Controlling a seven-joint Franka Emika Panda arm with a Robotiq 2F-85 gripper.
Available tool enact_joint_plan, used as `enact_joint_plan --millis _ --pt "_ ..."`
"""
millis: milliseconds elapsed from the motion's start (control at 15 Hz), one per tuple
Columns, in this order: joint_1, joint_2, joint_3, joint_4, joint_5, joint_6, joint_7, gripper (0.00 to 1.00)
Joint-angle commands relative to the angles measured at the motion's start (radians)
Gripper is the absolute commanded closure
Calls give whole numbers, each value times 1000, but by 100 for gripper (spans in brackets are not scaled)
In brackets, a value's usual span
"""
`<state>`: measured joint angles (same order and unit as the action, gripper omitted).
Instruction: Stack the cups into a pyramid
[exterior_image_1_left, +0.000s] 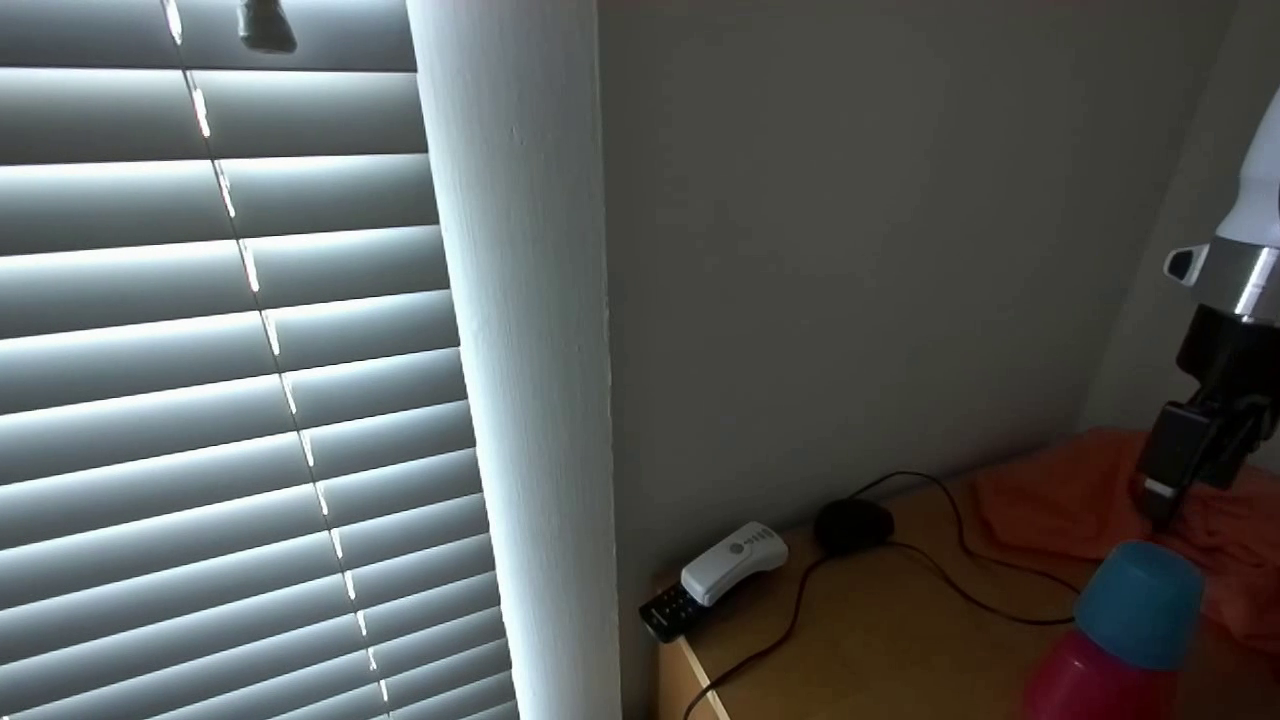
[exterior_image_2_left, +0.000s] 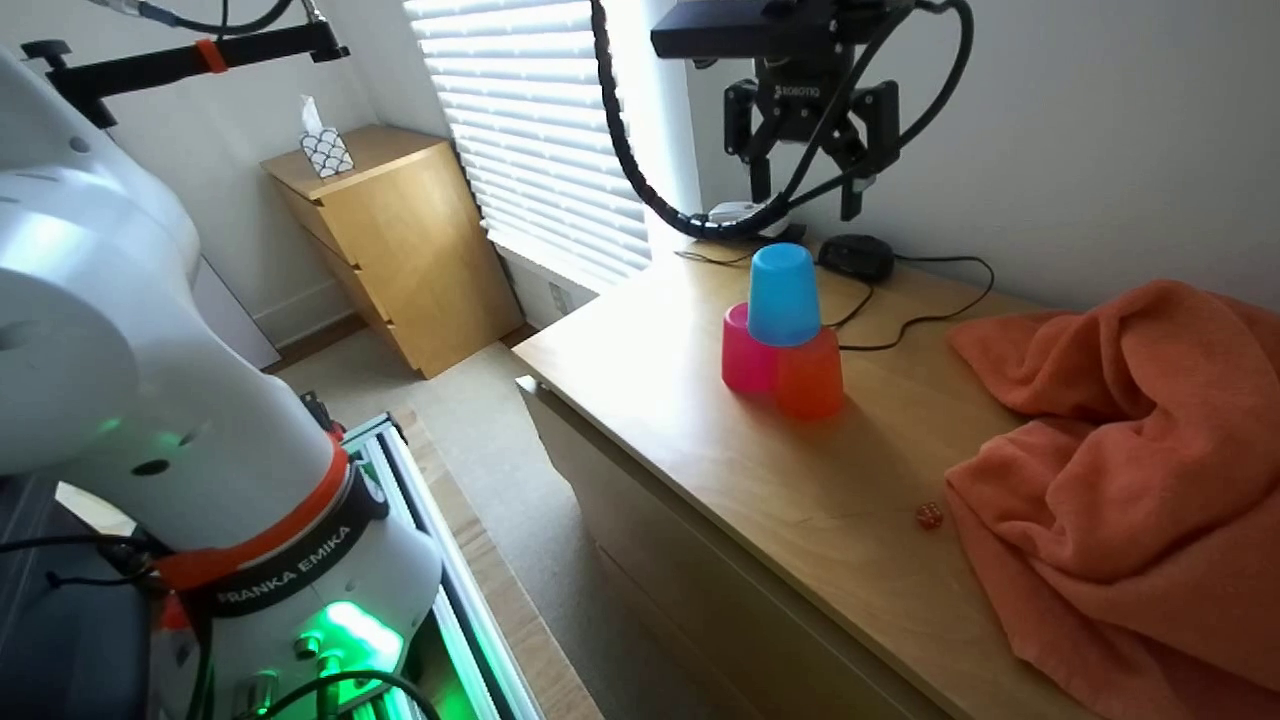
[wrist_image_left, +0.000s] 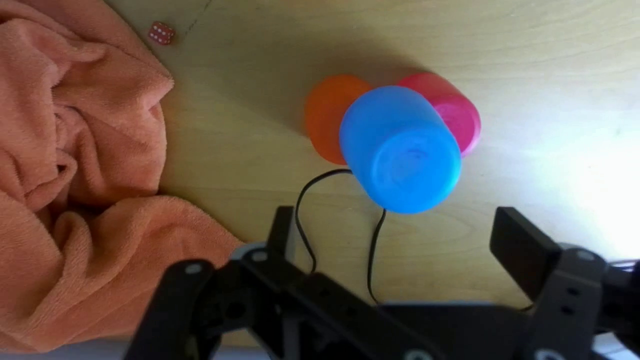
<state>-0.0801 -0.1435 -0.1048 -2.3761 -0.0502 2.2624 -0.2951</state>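
Note:
The light blue cup (exterior_image_2_left: 783, 298) rests upside down on top of the pink cup (exterior_image_2_left: 742, 358) and the red cup (exterior_image_2_left: 814, 376), which stand side by side on the wooden top. From above, in the wrist view, the light blue cup (wrist_image_left: 406, 150) covers part of the pink cup (wrist_image_left: 459, 119) and of the red cup (wrist_image_left: 327, 117), which looks orange there. My gripper (exterior_image_2_left: 806, 203) hangs above the cups, apart from them, its fingers spread wide with nothing between them. In an exterior view the light blue cup (exterior_image_1_left: 1140, 605) and pink cup (exterior_image_1_left: 1095, 685) show; the red one does not.
A bunched orange-red cloth (exterior_image_2_left: 1150, 440) covers one end of the surface, with a small red die (exterior_image_2_left: 929, 515) beside it. Behind the cups lies a black rounded object (exterior_image_2_left: 856, 257) with a cable. A white remote (exterior_image_1_left: 735, 562) and a black remote (exterior_image_1_left: 672, 611) lie by the wall.

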Motion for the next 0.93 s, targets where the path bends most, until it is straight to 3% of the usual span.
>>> enact_joint_plan --millis 0,467,867 --pt "-4 -135 -5 -51 -6 -49 11 0" --pt "-7 -247 2 -42 -19 -109 83 0" --pt "2 -232 -6 -14 -13 -95 85 0"
